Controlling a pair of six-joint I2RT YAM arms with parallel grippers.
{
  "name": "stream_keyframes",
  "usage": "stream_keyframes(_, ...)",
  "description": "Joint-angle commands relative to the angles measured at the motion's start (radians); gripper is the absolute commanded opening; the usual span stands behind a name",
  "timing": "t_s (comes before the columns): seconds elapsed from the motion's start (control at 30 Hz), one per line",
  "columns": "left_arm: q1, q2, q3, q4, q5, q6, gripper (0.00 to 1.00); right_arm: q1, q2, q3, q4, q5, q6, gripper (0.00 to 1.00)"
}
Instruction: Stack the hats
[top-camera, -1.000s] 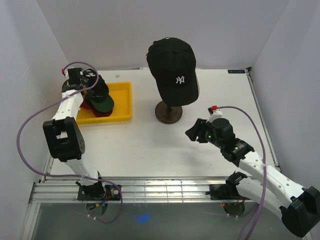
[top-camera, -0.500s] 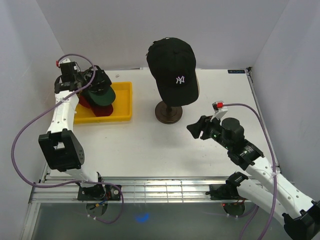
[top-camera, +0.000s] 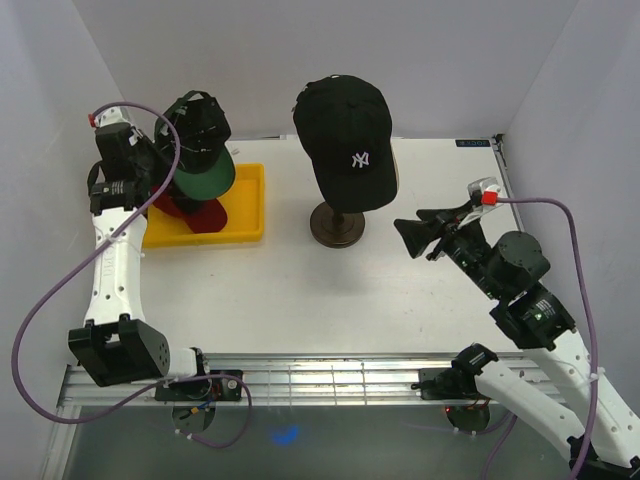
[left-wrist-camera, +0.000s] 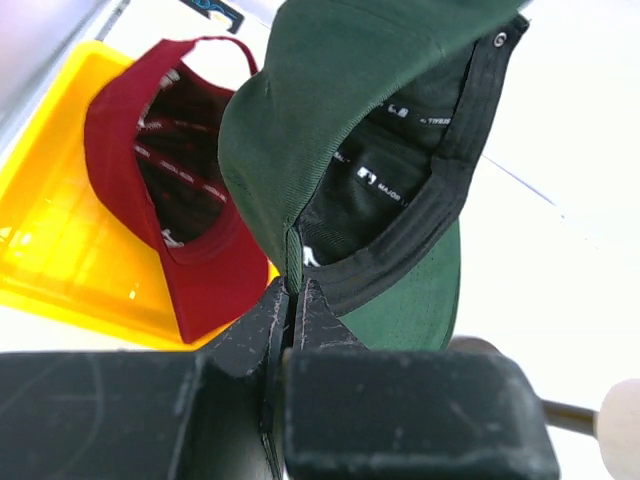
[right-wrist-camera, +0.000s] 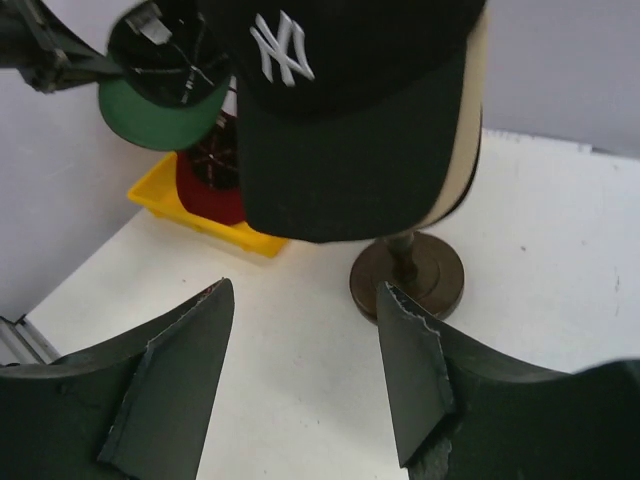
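My left gripper (left-wrist-camera: 290, 292) is shut on the edge of a dark green hat (left-wrist-camera: 330, 110), which hangs in the air above the yellow tray (top-camera: 250, 210). In the top view the green hat (top-camera: 207, 165) shows its green underbrim. A red hat (left-wrist-camera: 205, 275) lies upside down in the tray. A black hat with a white NY (top-camera: 345, 130) sits on the beige mannequin head (right-wrist-camera: 465, 140). Right of the stand, my right gripper (top-camera: 415, 235) is raised and open with nothing between its fingers; its wrist view faces the black hat (right-wrist-camera: 340, 140).
The mannequin's dark round base (top-camera: 336, 225) stands mid-table, just beyond my right gripper (right-wrist-camera: 305, 290). The yellow tray (left-wrist-camera: 60, 250) is at the back left near the left wall. White walls close in the table on three sides.
My left arm has lifted the green hat up out of the tray. The right arm has risen and pulled back to the right, its jaws a little wider.
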Motion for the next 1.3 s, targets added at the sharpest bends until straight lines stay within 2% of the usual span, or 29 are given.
stream_keyframes(0.0,0.000,-0.075,-0.036,0.006,0.073,-0.033,0.00,0.002,0.034,0.117,-0.008,-0.108,-0.079,0.65)
stream_keyframes(0.1,0.000,-0.116,-0.067,0.003,0.088,-0.053,0.00,0.011,0.149,0.243,-0.045,-0.189,-0.105,0.62)
stream_keyframes(0.23,0.000,-0.156,-0.083,-0.017,0.108,-0.065,0.00,0.113,0.270,0.373,-0.059,-0.125,-0.158,0.63)
stream_keyframes(0.27,0.000,-0.165,-0.087,-0.020,0.111,-0.067,0.00,0.215,0.295,0.436,-0.067,-0.082,-0.178,0.63)
stream_keyframes(0.3,0.000,-0.185,-0.096,-0.022,0.117,-0.067,0.00,0.283,0.353,0.472,-0.077,0.044,-0.236,0.64)
stream_keyframes(0.33,0.000,-0.195,-0.101,-0.031,0.117,-0.065,0.00,0.351,0.390,0.508,-0.099,0.108,-0.267,0.66)
stream_keyframes(0.37,0.002,-0.202,-0.102,-0.035,0.116,-0.064,0.00,0.488,0.428,0.585,-0.111,0.233,-0.309,0.66)
stream_keyframes(0.47,0.000,-0.236,-0.118,-0.054,0.125,-0.062,0.00,0.676,0.591,0.680,-0.127,0.398,-0.421,0.68)
stream_keyframes(0.5,0.000,-0.242,-0.124,-0.055,0.129,-0.062,0.00,0.699,0.657,0.715,-0.119,0.414,-0.445,0.70)
stream_keyframes(0.8,0.000,-0.325,-0.175,-0.097,0.174,-0.076,0.00,0.773,0.945,0.805,0.008,0.486,-0.640,0.75)
stream_keyframes(0.97,0.000,-0.351,-0.184,-0.112,0.197,-0.081,0.00,0.793,1.036,0.785,0.123,0.523,-0.769,0.77)
stream_keyframes(1.27,0.000,-0.386,-0.198,-0.134,0.218,-0.075,0.00,0.808,1.177,0.774,0.295,0.572,-0.901,0.82)
